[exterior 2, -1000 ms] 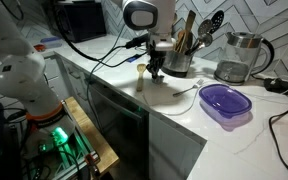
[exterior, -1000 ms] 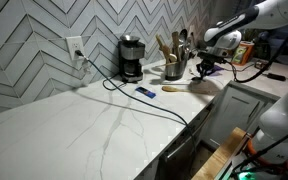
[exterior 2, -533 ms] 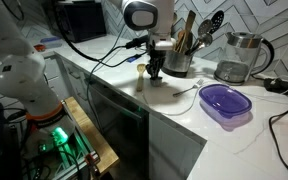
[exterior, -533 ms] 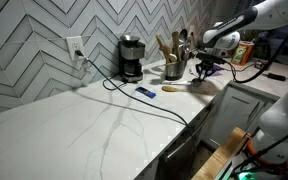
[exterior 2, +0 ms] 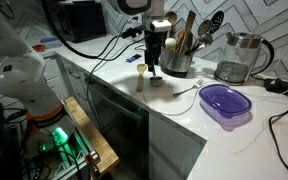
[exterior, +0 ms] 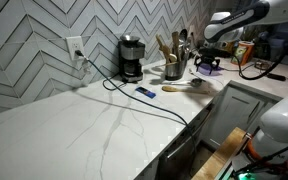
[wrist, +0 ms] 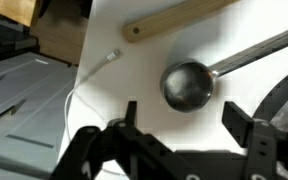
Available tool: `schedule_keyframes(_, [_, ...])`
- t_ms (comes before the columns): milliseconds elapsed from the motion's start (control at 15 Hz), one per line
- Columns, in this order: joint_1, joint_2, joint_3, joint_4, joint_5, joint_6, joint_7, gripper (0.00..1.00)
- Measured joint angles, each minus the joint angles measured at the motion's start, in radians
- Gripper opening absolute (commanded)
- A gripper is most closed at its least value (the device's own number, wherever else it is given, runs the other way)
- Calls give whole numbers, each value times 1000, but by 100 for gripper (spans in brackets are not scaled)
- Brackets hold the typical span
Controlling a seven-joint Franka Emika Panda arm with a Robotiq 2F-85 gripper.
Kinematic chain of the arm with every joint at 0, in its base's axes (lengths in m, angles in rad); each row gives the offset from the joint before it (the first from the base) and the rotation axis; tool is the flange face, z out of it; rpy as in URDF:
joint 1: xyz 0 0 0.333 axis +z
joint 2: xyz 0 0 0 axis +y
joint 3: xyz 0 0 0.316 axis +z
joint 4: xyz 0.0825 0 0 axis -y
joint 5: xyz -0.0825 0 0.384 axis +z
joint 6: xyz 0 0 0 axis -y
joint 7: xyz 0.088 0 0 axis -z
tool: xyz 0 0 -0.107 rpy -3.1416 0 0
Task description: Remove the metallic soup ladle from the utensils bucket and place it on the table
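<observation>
The table (exterior: 104, 125), a long white marble-look countertop, fills most of the scene. In an exterior view the Franka arm (exterior 2: 154, 25) reaches down over its front edge. A black coffee maker (exterior: 131, 58) stands at the back edge against the herringbone tile wall, and further along that edge is a glass kettle (exterior 2: 239, 57). A purple lidded container (exterior 2: 224, 100) sits near the front edge.

The utensils bucket (exterior 2: 177, 63) stands toward the back edge, between the coffee maker and the kettle. It holds wooden spoons (exterior 2: 188, 30) and a black slotted utensil (exterior 2: 212, 22).

The gripper (wrist: 181, 118) hangs just above the countertop in front of the bucket. Its jaws are apart with nothing between them, and one finger (wrist: 131, 113) shows on each side of the wrist view.

The metallic soup ladle (wrist: 188, 85) is out of the bucket and lies flat on the table near the front edge. Its round bowl is just ahead of the open fingers and clear of them, and its slim handle runs away toward the bucket. In the wrist view a light wooden spoon (wrist: 174, 20) lies on the table just beyond the ladle, roughly parallel to its handle.

A small blue object (exterior: 145, 92) rests mid-bench in front of the coffee maker. A thin white cable (wrist: 99, 70) lies along the front edge beside the ladle.
</observation>
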Motion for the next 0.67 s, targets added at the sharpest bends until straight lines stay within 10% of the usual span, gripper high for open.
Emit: schedule_keyframes(667, [20, -384, 89, -22, -122, -201, -403, 100])
